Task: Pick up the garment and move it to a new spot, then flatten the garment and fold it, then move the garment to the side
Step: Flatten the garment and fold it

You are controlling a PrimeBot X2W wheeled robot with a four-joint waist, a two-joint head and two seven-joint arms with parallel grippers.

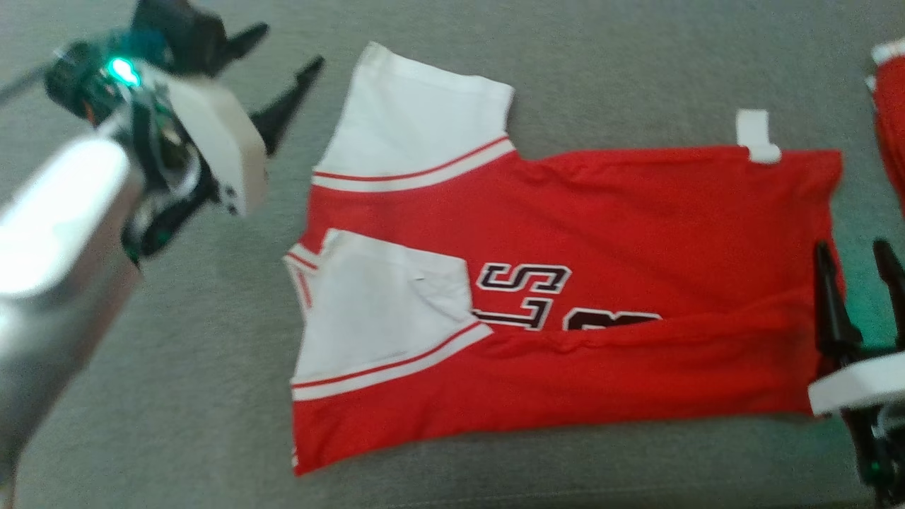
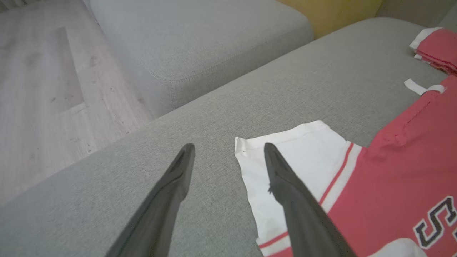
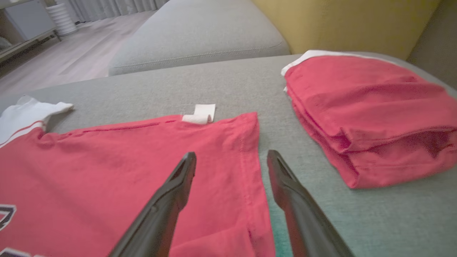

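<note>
The garment [image 1: 608,233] is a red jersey with white sleeves and dark lettering, lying flat on the grey sofa cushion [image 1: 212,396] with its near long edge folded over. My left gripper [image 1: 286,49] hovers open above the cushion, left of the far white sleeve [image 2: 285,146], holding nothing. In the left wrist view one finger [image 2: 292,200] crosses over that sleeve. My right gripper [image 1: 855,258] stands open at the garment's right hem [image 3: 250,142], one finger over the red cloth, the other over bare cushion, nothing between them.
A folded pile of red garments [image 3: 367,114] lies on the cushion to the right of the jersey. A white tag [image 1: 755,136] sticks out at the jersey's far edge. Beyond are another grey cushion [image 2: 200,46], wood floor [image 2: 43,89] and a yellow backrest [image 3: 350,25].
</note>
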